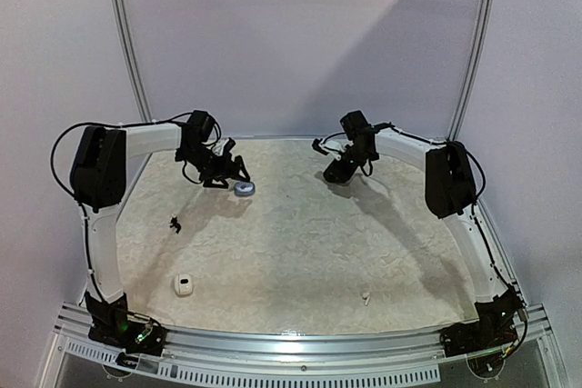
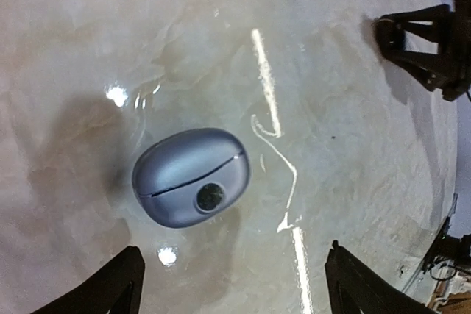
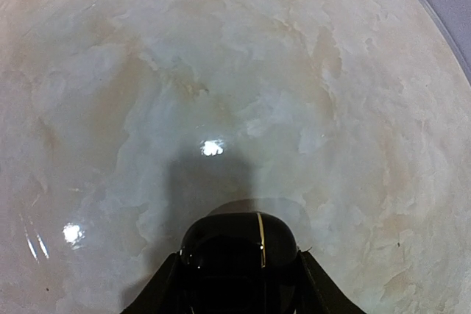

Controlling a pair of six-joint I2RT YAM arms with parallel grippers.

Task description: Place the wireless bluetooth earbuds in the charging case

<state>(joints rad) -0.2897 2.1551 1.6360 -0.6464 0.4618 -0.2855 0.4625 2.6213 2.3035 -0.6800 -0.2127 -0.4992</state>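
A closed blue-grey charging case [image 2: 191, 176] lies on the table, also seen from above [image 1: 244, 188]. My left gripper [image 2: 235, 255] hovers just short of it, open wide, with nothing between its fingers [image 2: 118, 284]; from above the left gripper [image 1: 227, 174] sits just left of the case. My right gripper [image 3: 239, 255] is shut on a glossy black case [image 3: 239, 244], held low over the table at the back right [image 1: 338, 174]. A tiny black earbud [image 1: 174, 223] lies at the left. A small white earbud [image 1: 366, 296] lies near the front.
A white case [image 1: 184, 285] rests at the front left of the mottled beige table [image 1: 300, 243]. The right arm's gripper [image 2: 427, 42] shows in the left wrist view's top right corner. A metal rail [image 1: 300, 344] runs along the near edge.
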